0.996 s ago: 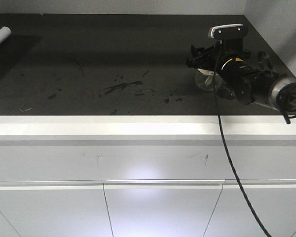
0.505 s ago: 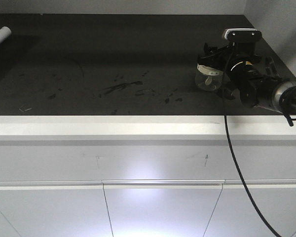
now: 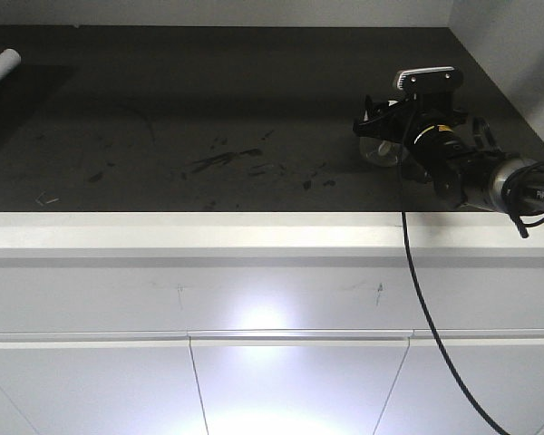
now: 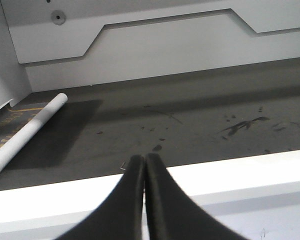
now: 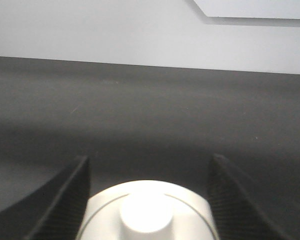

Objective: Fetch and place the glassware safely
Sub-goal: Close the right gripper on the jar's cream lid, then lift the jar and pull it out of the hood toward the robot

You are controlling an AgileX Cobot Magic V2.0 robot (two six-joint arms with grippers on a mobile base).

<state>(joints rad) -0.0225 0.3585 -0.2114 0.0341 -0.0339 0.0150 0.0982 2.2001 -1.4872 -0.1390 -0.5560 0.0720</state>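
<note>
The glassware (image 3: 378, 149) is a small clear jar with a cream-white knobbed lid (image 5: 147, 212), standing on the dark countertop (image 3: 208, 100) at the right. My right gripper (image 3: 374, 122) reaches in from the right and is open, one finger on each side of the lid. The fingers (image 5: 72, 192) sit very close to the lid's rim, and the jar's glass body is hidden below the lid in the right wrist view. My left gripper (image 4: 143, 159) is shut with nothing in it, hovering over the counter's white front edge (image 4: 240, 175), far from the jar.
A white cylindrical tube (image 3: 0, 68) lies at the far left of the counter, also seen as the tube (image 4: 27, 132) in the left wrist view. Dark scuff marks (image 3: 222, 160) streak the middle. A white wall (image 3: 517, 54) closes the right side. A black cable (image 3: 426, 299) hangs down over the cabinet fronts.
The right gripper drew back to the right half a second ago, exposing the jar, then came back left and lower over it. The jar has stayed in about the same spot.
</note>
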